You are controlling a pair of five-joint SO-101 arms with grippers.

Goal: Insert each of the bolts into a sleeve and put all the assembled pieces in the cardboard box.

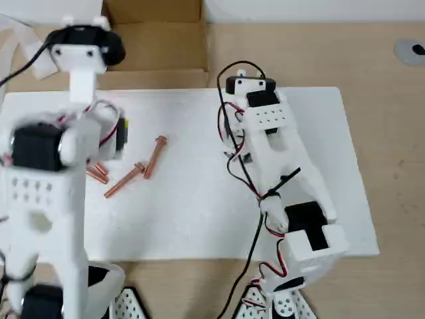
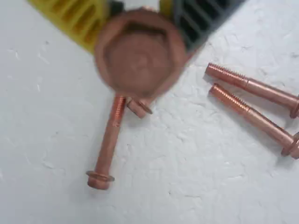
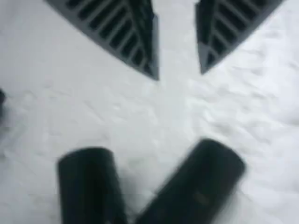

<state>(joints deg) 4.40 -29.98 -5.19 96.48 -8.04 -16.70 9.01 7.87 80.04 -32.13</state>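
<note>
Bolt (image 2: 140, 60) in left pincer (image 2: 141, 25), maybe four bolts (image 2: 105, 144) (image 2: 252, 84) (image 2: 254, 116) (image 2: 139, 106) loose; right pincer (image 3: 177, 67) spread, two sleeves (image 3: 88, 186) (image 3: 201, 182).

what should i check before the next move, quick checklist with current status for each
1. bolt clamped in left gripper: ok
2. right gripper open by the sleeves: ok
3. a sleeve gripped for insertion: not ok, both lie loose on the white mat
4. held bolt lined up with a sleeve: not ok
5. cardboard box open on top: ok
</note>
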